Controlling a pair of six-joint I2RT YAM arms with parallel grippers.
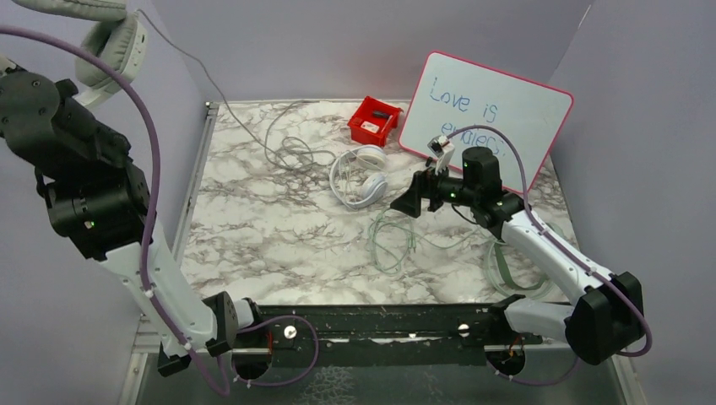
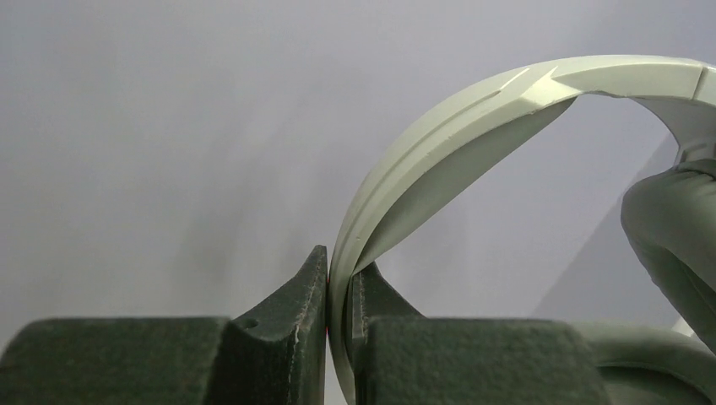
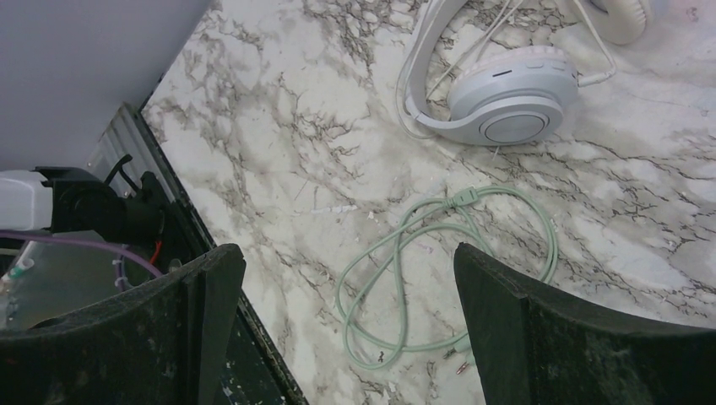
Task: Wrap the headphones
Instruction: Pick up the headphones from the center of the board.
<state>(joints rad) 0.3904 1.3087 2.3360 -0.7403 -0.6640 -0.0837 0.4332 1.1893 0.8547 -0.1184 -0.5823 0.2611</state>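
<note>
Your left gripper is pinched nearly closed on the headband of the pale green headphones, raised high over the left edge of the table, with their cable trailing down onto it. Your right gripper hangs wide open and empty above a loose mint cord near white headphones. The thin band could slip, and the trailing cable could snag. A whiteboard reads "Love is"; its second line is partly hidden.
</note>
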